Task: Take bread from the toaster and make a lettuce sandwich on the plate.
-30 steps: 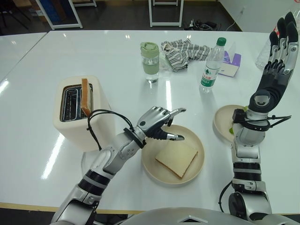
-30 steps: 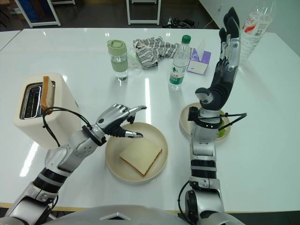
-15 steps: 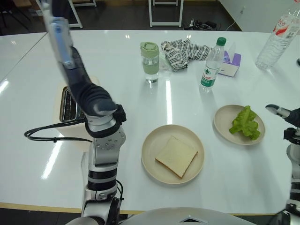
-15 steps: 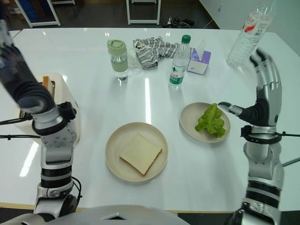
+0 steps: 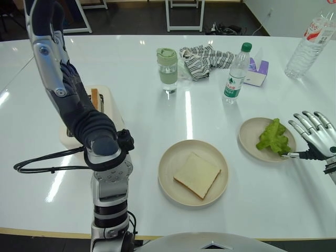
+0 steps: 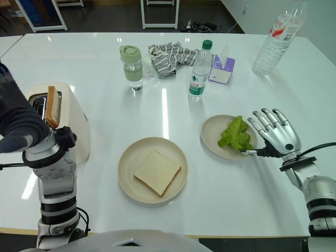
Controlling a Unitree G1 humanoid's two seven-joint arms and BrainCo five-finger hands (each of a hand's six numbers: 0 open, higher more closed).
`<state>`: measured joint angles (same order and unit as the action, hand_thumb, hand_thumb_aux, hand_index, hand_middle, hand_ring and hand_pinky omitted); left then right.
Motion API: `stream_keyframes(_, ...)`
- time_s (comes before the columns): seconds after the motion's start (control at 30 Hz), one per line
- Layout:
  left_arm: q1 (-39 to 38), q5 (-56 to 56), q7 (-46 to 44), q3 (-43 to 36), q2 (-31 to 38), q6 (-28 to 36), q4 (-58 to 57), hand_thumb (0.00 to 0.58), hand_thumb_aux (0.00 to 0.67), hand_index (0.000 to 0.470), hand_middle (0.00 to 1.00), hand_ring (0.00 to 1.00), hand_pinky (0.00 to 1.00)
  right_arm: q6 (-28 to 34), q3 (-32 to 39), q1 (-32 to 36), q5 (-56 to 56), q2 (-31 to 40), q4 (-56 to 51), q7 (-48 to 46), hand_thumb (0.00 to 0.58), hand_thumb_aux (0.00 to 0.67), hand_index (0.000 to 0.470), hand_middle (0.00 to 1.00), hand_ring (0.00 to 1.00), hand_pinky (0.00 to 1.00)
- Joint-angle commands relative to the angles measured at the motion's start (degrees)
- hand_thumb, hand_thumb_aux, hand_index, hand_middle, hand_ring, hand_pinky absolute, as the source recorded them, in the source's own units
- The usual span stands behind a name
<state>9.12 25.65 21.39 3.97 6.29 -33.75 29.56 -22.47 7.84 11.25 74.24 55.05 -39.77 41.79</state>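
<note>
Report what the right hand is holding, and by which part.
Nothing. The right hand is open, its fingers spread, beside the small plate of lettuce, closed on neither.

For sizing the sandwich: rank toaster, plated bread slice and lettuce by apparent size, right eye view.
1. toaster, though partly hidden
2. bread slice
3. lettuce, only a little smaller

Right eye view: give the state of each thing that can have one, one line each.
toaster, one upright slice standing in its slot
large plate, holds one flat slice
small plate, holds the lettuce
green-lidded tumbler, upright, lid on
green-capped bottle, upright, capped
right hand, open, empty, beside the small plate
</note>
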Motion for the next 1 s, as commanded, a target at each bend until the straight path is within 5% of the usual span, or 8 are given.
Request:
stream_keyframes(0.03,-0.8,-0.3,-1.0,1.1,-0.4,0.2,0.6,0.000,0.000,0.000,0.00,0.00,0.00,1.1,6.2,5.4,0.2,-0.9,-5.3,1.5,0.000,0.000,0.000,0.00,0.00,0.00)
stream_keyframes(0.73,-1.9,0.8,-4.9,1.8,-0.5,-1.1,-0.4,0.000,0.000,0.000,0.00,0.00,0.00,0.3,23.0,14.6,-6.8,-4.4,-23.4,1.6,0.000,0.000,0.000,0.00,0.00,0.00)
stream_keyframes(0.77,-1.9,0.8,-4.9,1.9,-0.5,-1.1,-0.4,0.000,0.000,0.000,0.00,0.00,0.00,-0.2,23.3,14.9,-7.5,-4.7,-24.0,0.9,0.220,0.142,0.100,0.00,0.00,0.00)
stream_keyframes(0.8,-2.0,0.8,-5.0,1.9,-0.5,-1.1,-0.4,0.000,0.000,0.000,0.00,0.00,0.00,-0.6,23.7,15.2,-8.1,-5.0,-24.7,0.3,0.521,0.457,0.321,0.00,0.00,0.00)
stream_keyframes(0.83,-2.0,0.9,-5.0,1.9,-0.6,-1.1,-0.4,0.000,0.000,0.000,0.00,0.00,0.00,-1.2,24.0,15.3,-8.7,-5.4,-25.5,-0.3,0.580,0.670,0.470,0.00,0.00,0.00)
stream_keyframes(1.0,-2.1,1.1,-5.2,1.9,-0.6,-1.3,-0.4,0.000,0.000,0.000,0.00,0.00,0.00,-2.6,25.8,15.9,-11.1,-6.3,-27.8,-1.5,0.580,0.670,0.470,0.00,0.00,0.00)
